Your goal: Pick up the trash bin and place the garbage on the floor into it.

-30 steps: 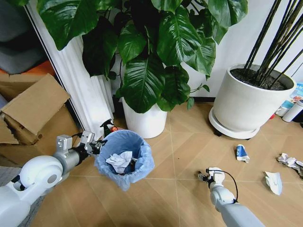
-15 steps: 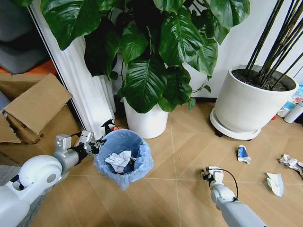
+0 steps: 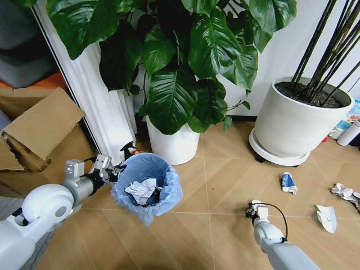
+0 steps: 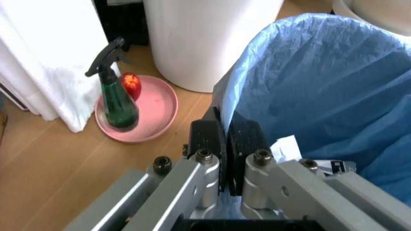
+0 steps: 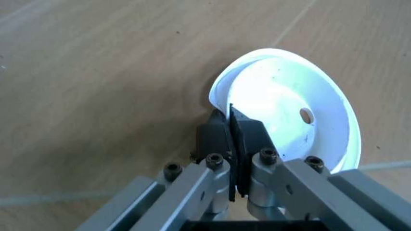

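The trash bin (image 3: 147,188), black with a light-blue bag (image 4: 321,86) over its rim, hangs at the left with crumpled white paper (image 3: 140,191) inside. My left gripper (image 3: 115,170) is shut on the bin's rim, its fingers (image 4: 207,137) pinching the bag edge. Low over the floor (image 3: 219,180), my right gripper (image 3: 256,212) is shut on the edge of a white disc (image 5: 289,110) of garbage. More garbage lies to the right: a blue-white wrapper (image 3: 287,182), crumpled paper (image 3: 344,192) and a white piece (image 3: 326,217).
A green spray bottle (image 4: 117,96) and a red fruit stand on a pink dish (image 4: 157,108) behind the bin. Two white plant pots (image 3: 171,146) (image 3: 295,126) stand at the back. A cardboard box (image 3: 39,126) sits at the far left.
My right gripper has shifted a little to the right and nearer to me, and has closed. The left gripper and bin have stayed put.
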Motion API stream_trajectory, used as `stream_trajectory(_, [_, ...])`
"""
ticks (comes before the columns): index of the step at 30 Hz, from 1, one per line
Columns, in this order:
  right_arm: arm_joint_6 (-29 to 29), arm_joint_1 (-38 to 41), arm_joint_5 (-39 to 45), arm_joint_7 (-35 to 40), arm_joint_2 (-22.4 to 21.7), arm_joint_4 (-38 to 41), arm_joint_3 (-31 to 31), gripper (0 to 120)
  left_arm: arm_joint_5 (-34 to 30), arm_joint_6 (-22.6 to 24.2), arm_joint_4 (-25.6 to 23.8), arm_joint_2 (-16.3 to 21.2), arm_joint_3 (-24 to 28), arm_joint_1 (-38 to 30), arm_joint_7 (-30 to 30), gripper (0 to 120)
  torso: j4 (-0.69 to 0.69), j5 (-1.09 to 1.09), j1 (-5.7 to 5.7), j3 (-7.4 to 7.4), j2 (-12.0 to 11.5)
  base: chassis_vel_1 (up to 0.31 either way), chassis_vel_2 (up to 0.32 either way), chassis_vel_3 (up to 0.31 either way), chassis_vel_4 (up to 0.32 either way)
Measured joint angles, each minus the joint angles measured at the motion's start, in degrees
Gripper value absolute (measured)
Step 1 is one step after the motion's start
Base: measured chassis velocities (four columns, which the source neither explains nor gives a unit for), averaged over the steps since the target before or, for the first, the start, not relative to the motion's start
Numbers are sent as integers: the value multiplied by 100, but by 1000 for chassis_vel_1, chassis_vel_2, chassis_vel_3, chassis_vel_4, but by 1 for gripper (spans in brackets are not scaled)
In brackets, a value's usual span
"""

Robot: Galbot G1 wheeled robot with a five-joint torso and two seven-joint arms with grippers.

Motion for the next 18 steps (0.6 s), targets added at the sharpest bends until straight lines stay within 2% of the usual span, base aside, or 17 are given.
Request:
stream_trajectory(9, [-106, -134, 99, 104, -141, 320, 19, 0, 18, 2, 52, -53, 59, -16, 0, 0, 0, 3, 0, 1, -1, 0, 0, 0, 0])
stream_trajectory(12, [95, -161, 53, -8, -233, 476, 35, 0, 14, 2, 66, -48, 101, -48, 15, 0, 0, 3, 0, 1, -1, 0, 0, 0, 0])
stream_trajectory(13, [210, -172, 35, -88, -287, 561, 45, 0, 12, 2, 77, -41, 127, -59, 23, 0, 0, 0, 0, 0, 0, 0, 0, 0, 0])
stream_trajectory(14, [616, -200, -2, -427, -416, 759, 54, 0, 16, -8, 110, -26, 227, -95, 33, 0, -2, 1, 0, 0, -1, 0, 0, 0, 0])
stream_trajectory(15, [616, -200, -2, -427, -416, 759, 54, 0, 16, -8, 110, -26, 227, -95, 33, 0, -2, 1, 0, 0, -1, 0, 0, 0, 0])
stream_trajectory(16, [1222, -201, -101, -939, -558, 994, 53, 0, 25, -10, 135, -22, 356, -113, 52, 0, 2, 3, 0, 0, 0, 0, 0, 0, 0])
stream_trajectory(17, [1683, -189, -145, -1381, -678, 1196, 31, 0, 58, -16, 172, -30, 480, -125, 75, 0, 0, -8, 0, -1, 0, 0, 0, 0, 0])
stream_trajectory(18, [1958, -174, -115, -1708, -747, 1348, -8, 0, 89, -20, 206, -41, 566, -139, 89, 0, 0, -7, 0, 0, -1, 0, 0, 0, 0])
